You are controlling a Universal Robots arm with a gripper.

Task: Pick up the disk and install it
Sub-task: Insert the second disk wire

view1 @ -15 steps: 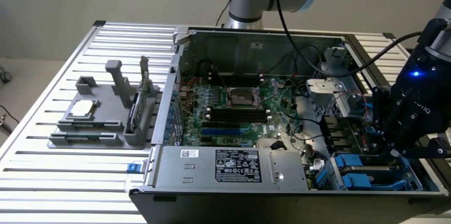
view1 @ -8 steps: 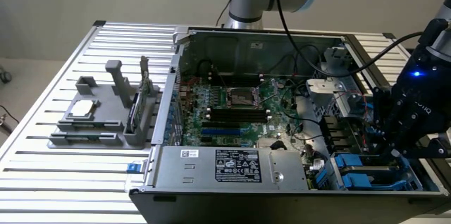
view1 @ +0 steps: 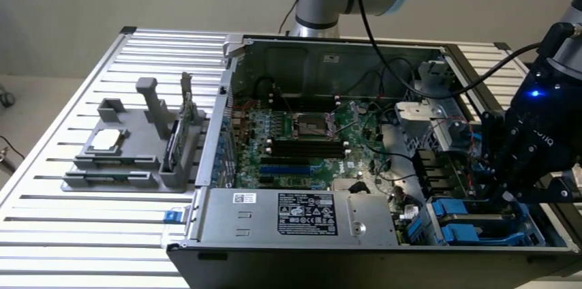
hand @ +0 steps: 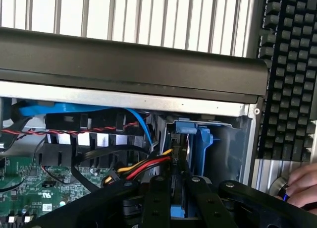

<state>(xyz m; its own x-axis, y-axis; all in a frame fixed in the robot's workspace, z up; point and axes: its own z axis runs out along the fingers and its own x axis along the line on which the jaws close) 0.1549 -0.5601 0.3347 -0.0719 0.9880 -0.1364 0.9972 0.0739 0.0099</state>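
- Item: the disk (hand: 179, 158). It was carried edge-on between the fingers of the pincer (hand: 178, 182), with blue carrier plastic showing at both ends of the thin dark edge.
- Pincer state: narrowed and pinching the disk, one finger (hand: 157, 198) against each flat face. The grip read as a firm clamp, judged from how close the fingers stood.
- Location: in the exterior view the arm's dark wrist (view1: 532, 146) hung over the open computer case (view1: 318, 50) at its 4 o'clock corner, directly above the drive bay (view1: 473, 224) with its blue plastic rails.
- Key relation: the disk lay straight ahead of the pincer, its long axis running along the fingers and into the mouth of the blue bay (hand: 205, 143). Its leading end appeared to sit at or just inside that mouth; how deep could not be told.
- Alignment: the disk's edge stood parallel to the bay's blue side wall and just beside it, so seating was judged to depend on travel along the long axis, not on any turn.
- Neighbours: red, yellow and black cables (hand: 143, 167) crossed just beside the disk on the motherboard side and were judged a snag risk.
- Other contents: the labelled power-supply box (view1: 300, 214) at the case's 6 o'clock, the motherboard (view1: 300, 139) at centre.
- Surroundings: a grey fixture stand (view1: 136, 146) on the slatted surface (view1: 54, 234), at 9 o'clock of the case and well apart; a keyboard (hand: 292, 64) and a person's hand (hand: 303, 186) outside the case wall.
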